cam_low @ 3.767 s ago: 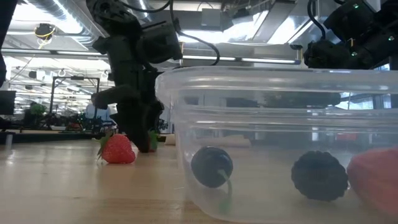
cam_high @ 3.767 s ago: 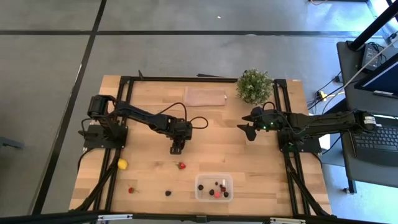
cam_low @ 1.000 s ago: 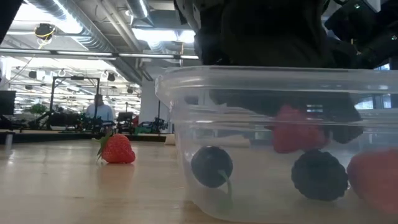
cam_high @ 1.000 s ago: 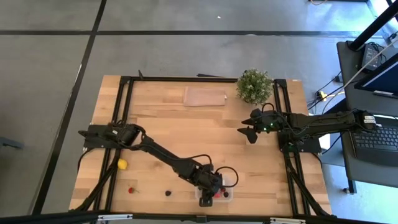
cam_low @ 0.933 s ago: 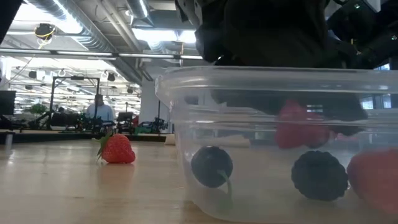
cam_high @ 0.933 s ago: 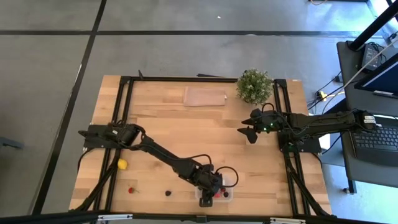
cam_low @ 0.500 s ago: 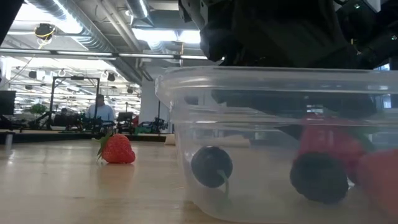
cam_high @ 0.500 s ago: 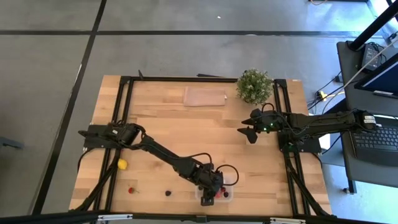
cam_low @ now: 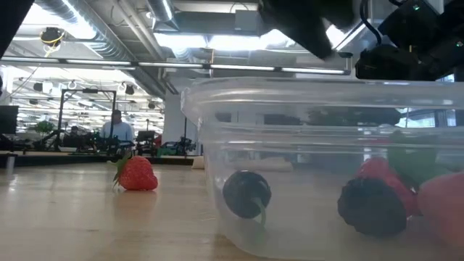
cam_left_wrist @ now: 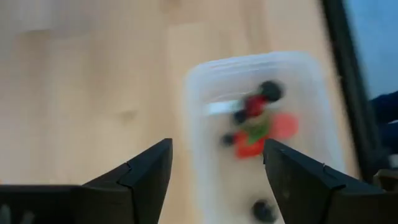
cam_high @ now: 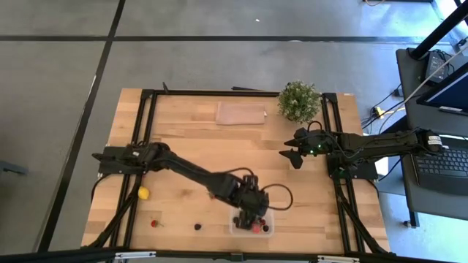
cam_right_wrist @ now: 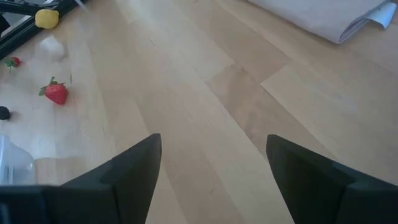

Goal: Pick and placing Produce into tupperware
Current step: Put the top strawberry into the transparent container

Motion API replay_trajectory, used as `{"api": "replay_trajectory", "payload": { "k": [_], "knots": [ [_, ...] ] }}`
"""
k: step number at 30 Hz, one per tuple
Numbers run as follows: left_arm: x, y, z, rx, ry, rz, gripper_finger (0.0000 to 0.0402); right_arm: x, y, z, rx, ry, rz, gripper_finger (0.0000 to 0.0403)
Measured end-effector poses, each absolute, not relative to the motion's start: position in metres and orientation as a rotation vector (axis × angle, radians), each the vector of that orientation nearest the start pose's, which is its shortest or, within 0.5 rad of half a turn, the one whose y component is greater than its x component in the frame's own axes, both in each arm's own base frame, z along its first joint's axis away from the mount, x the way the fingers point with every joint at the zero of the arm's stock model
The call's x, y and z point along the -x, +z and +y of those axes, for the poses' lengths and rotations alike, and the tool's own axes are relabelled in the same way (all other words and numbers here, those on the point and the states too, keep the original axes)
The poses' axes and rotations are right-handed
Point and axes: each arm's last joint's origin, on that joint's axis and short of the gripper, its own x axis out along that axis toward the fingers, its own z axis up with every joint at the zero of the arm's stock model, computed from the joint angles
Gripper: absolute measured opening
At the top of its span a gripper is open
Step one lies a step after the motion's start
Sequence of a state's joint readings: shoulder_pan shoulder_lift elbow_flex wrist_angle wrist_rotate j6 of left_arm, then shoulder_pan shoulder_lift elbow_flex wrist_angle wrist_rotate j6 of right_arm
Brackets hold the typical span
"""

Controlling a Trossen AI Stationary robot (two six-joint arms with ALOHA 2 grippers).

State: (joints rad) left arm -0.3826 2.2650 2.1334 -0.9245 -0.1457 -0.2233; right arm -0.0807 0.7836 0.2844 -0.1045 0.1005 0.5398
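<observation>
Left gripper (cam_left_wrist: 214,174) hangs over the tupperware (cam_high: 251,220), fingers spread, nothing between them. Tub sits at the table's (cam_high: 183,153) near edge with red and dark produce (cam_left_wrist: 255,124) inside. Lemon (cam_high: 144,193), a strawberry (cam_low: 136,174) and a dark berry (cam_high: 197,226) lie loose on the wood. Right gripper (cam_right_wrist: 214,180) parked mid-table, fingers spread, empty.

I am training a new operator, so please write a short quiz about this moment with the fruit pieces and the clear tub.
1. True or false: the small yellow lemon lies inside the clear rectangular plastic tub.
2. Which gripper hangs above the tub? A. left gripper B. right gripper
3. Are the left gripper's fingers open or shut, and is anything between them?
Key: 1 false, it lies outside the tub. 2 A. 3 open, nothing between them.
</observation>
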Motion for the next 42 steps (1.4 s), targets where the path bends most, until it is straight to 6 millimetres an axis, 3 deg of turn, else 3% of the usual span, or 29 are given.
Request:
{"api": "replay_trajectory", "payload": {
  "k": [6, 11, 17, 21, 27, 42],
  "knots": [
    [-0.432, 0.288, -0.149, -0.118, -0.037, 1.258, 0.0238, -0.156, 0.170, -0.015, -0.517, -0.335, 0.542, 0.0291],
    [-0.414, 0.293, -0.134, -0.120, 0.045, 1.443, 0.0241, -0.156, 0.170, -0.016, -0.517, -0.335, 0.542, 0.0291],
    [-0.412, 0.267, -0.133, -0.073, 0.060, 1.553, 0.0234, -0.156, 0.170, -0.016, -0.516, -0.338, 0.540, 0.0291],
    [-0.406, 0.233, -0.131, -0.077, 0.125, 1.681, 0.0226, -0.156, 0.170, -0.016, -0.517, -0.338, 0.540, 0.0291],
    [-0.405, 0.194, -0.137, -0.060, 0.065, 1.685, 0.0218, -0.156, 0.170, -0.016, -0.516, -0.338, 0.540, 0.0291],
    [-0.393, 0.152, -0.134, -0.026, 0.034, 1.760, 0.0212, -0.156, 0.171, -0.016, -0.520, -0.340, 0.539, 0.0291]
  ]
}}
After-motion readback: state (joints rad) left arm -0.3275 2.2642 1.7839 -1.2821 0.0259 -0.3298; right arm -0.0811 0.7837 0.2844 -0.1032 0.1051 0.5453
